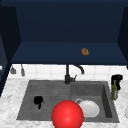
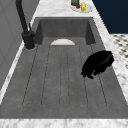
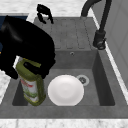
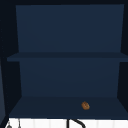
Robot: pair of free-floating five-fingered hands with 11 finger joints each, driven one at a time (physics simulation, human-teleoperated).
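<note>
The dark blue wall cabinet (image 1: 67, 37) is standing open above the sink, its lower shelf (image 4: 50, 108) carrying a small brown item (image 4: 85, 105) right of centre. Below it, the grey sink (image 1: 45, 87) is lying sunk into the marbled counter (image 1: 10, 100), with a ribbed draining board on the left and a deeper basin on the right. A black faucet (image 1: 68, 75) is rising behind the middle of the sink and arching toward the basin.

A red ball (image 1: 67, 115) is hanging in front of the front camera, overlapping the white plate (image 3: 65, 90) that is lying flat on the basin floor just beside the drain.

The right hand (image 3: 27, 47) is curling its fingers round the top of a green bottle (image 3: 31, 85), which is held upright in the air near the basin's right rim, near the plate. The left hand (image 2: 97, 63) is hanging over the draining board, well apart from the bottle, fingers curled downward and gripping nothing.

At the far end of the counter, in the left side view, a small dish (image 2: 81, 7) is holding something yellow.
</note>
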